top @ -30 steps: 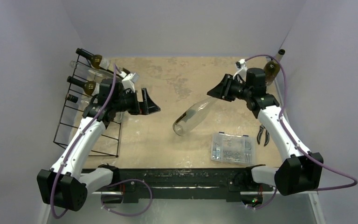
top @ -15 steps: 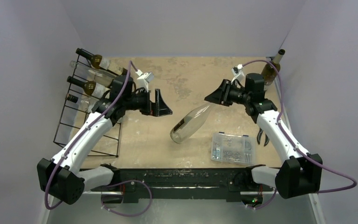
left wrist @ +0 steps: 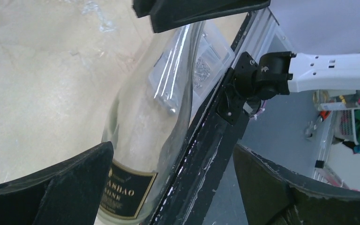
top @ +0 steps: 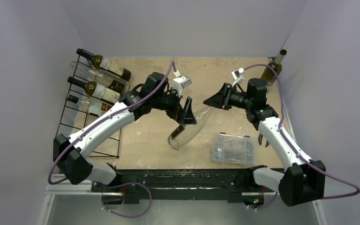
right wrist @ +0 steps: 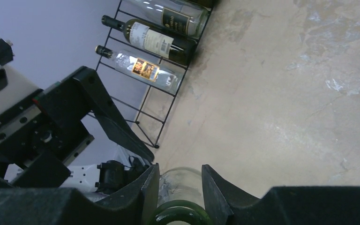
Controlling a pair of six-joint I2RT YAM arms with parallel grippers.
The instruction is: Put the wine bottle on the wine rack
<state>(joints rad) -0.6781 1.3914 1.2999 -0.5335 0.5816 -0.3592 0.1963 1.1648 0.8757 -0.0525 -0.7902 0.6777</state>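
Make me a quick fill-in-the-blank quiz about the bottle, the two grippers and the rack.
The right gripper holds the clear bottle by its ____.
The left gripper, straddling the bottle's body, is ____.
The rack already holds ____ bottles.

Missing words: neck; open; four

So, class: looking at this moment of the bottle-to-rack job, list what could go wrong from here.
The right gripper pinches the clear wine bottle only at its neck, so the smooth glass could slip or swing.
The left gripper straddles the body with its jaws open. A release before it clamps may drop the bottle near the plastic box.
The wine rack already holds four bottles, and insertion could knock them.
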